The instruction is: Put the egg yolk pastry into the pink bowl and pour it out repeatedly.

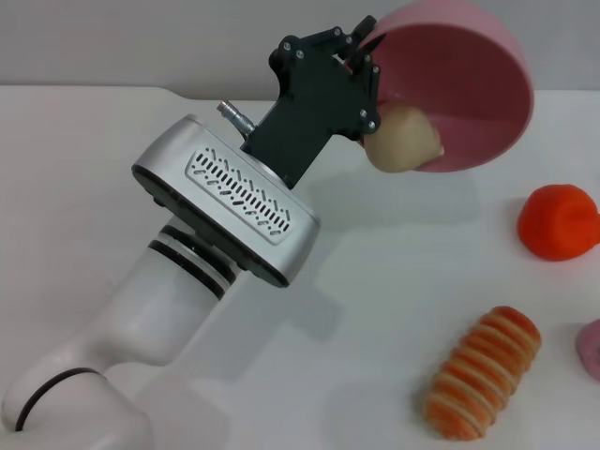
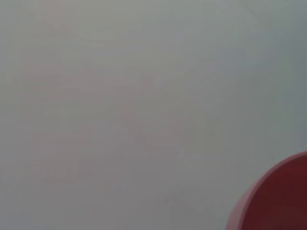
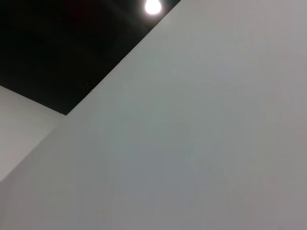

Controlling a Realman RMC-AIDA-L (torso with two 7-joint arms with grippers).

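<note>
My left gripper is shut on the rim of the pink bowl and holds it raised above the table, tipped steeply on its side with the opening toward me. The pale beige egg yolk pastry sits at the bowl's lowest rim, partly over the edge. A part of the pink bowl shows in the left wrist view. My right gripper is out of sight in every view; the right wrist view shows only a wall and ceiling.
An orange-red rounded object lies on the white table at the right. An orange-and-cream striped roll lies at the front right. A pink thing shows at the right edge.
</note>
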